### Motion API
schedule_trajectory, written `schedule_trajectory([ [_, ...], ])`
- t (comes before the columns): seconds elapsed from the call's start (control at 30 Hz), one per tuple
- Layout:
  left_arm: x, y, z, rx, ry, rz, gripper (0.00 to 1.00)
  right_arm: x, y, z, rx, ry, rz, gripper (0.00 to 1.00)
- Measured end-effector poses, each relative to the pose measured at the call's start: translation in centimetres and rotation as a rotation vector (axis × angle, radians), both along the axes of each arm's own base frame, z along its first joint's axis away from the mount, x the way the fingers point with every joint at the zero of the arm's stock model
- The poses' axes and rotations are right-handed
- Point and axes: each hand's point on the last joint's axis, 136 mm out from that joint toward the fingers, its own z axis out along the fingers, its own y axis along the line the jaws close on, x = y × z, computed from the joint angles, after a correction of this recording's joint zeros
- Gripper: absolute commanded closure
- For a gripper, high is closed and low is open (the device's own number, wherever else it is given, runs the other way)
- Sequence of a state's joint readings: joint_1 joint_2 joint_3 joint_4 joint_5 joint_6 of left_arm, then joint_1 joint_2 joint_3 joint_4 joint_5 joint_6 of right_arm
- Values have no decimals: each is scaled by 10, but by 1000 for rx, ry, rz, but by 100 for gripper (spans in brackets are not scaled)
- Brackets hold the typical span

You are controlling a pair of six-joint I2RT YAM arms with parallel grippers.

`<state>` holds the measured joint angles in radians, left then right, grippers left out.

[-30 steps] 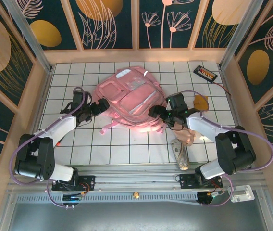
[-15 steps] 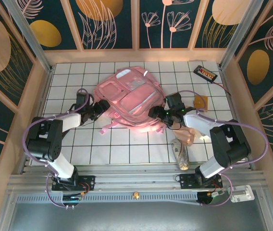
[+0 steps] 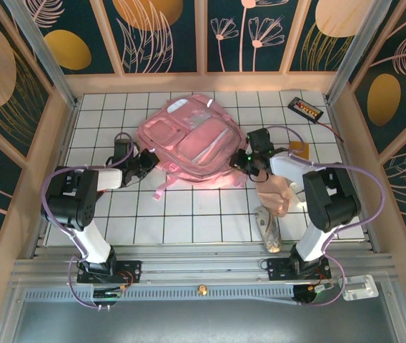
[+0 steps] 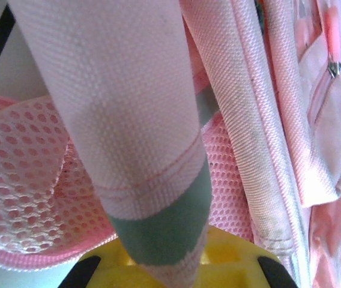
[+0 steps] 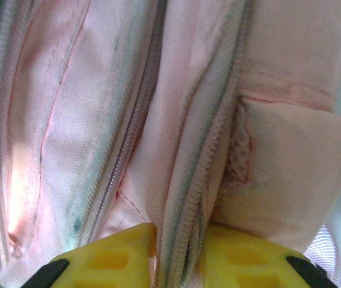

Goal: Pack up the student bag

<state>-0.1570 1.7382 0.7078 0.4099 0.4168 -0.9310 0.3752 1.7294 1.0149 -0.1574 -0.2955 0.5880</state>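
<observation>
The student bag [image 3: 189, 139] lies flat on the white tiled table [image 3: 189, 214], in the upper middle of the overhead picture, front side up, with its pockets and pale panels showing and a pink strap end trailing off its lower left edge. The left gripper [image 3: 148, 160] sits at the bag's lower left edge, and the right gripper [image 3: 240, 160] sits at its lower right edge, so the bag lies between the two. In the left wrist picture a broad pink strap [image 4: 128, 120] with a grey-green band runs down the middle of the frame and ends between the yellow pads [image 4: 230, 264] at the bottom; the jaws are clamped on that strap, with pink mesh padding at the lower left and a zip pull at the upper right. In the right wrist picture a raised fold of pink fabric beside a zip [image 5: 128, 138] runs down into the gap between the yellow pads [image 5: 116, 258]; the jaws are pinched on that fold. To the right of the bag in the overhead picture, a small black device [image 3: 307, 108] lies near the upper right corner of the table, a small orange-brown piece [image 3: 299, 149] lies below it, a beige bundle of cloth [image 3: 276, 191] lies lower still, and a long tan item [image 3: 267, 229], too unclear to name, lies just below the bundle.
</observation>
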Motion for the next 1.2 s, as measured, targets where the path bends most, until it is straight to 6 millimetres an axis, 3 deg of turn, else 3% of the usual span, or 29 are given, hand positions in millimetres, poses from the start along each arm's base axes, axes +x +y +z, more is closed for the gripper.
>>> schedule_trajectory([
  [0.17,-33,4,6,-65,-4,48,100,55,-2,14,7,-82,9,72],
  [0.3,-49,8,19,-115,-13,107,100,97,0,31,8,-185,44,43],
  [0.43,-57,1,30,-174,-25,154,100,100,-7,45,-40,-254,65,24],
  [0.53,-58,-8,37,-209,-27,177,100,73,-12,60,-111,-286,75,17],
  [0.6,-59,-14,42,-230,-27,188,100,40,-1,84,-148,-337,111,17],
  [0.7,-60,-20,48,-257,-26,205,100,-23,42,130,-103,-456,216,21],
  [0.8,-60,-23,54,-281,-26,225,100,-90,86,149,16,-513,333,24],
  [0.87,-59,-24,59,-294,-31,236,100,-119,103,138,57,-502,377,28],
  [1.0,-58,-28,71,-318,-48,246,100,-157,128,82,21,-444,427,32],
  [1.1,-57,-31,82,-333,-68,242,100,-169,147,56,4,-451,460,33],
  [1.2,-58,-32,89,-342,-83,241,100,-168,170,43,7,-488,472,34],
])
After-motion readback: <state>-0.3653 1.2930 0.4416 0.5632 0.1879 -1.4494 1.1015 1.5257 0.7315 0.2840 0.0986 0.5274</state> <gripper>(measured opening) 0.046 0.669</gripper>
